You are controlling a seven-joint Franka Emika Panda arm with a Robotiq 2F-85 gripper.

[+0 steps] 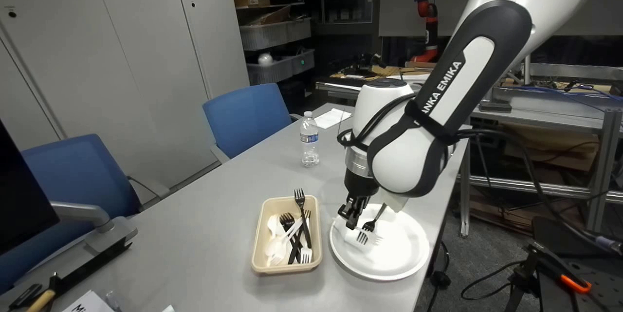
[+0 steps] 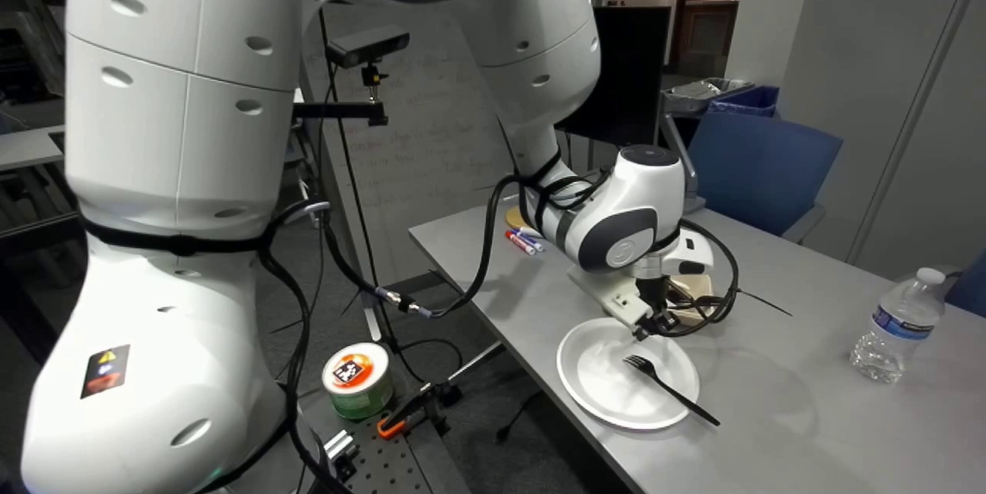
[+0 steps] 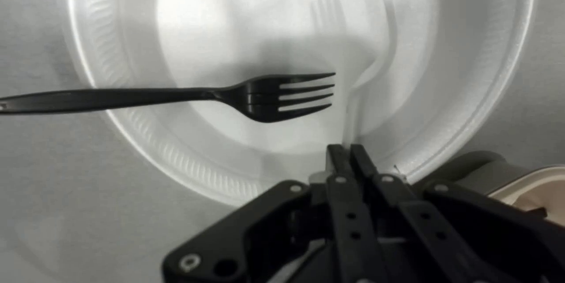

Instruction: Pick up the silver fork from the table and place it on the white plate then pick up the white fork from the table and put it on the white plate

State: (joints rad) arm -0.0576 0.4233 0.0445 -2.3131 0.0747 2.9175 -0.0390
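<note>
While black fork is lying on white plate, partly overhanging, seemingly done, gripper is grasping white fork over plate; setting down, releasing apparently remaining.

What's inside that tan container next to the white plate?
The tan container holds a jumble of black forks, white spoons and at least one white fork, with one black one sticking out past the rim. The pieces overlap, so anything under the pile is covered.
</note>
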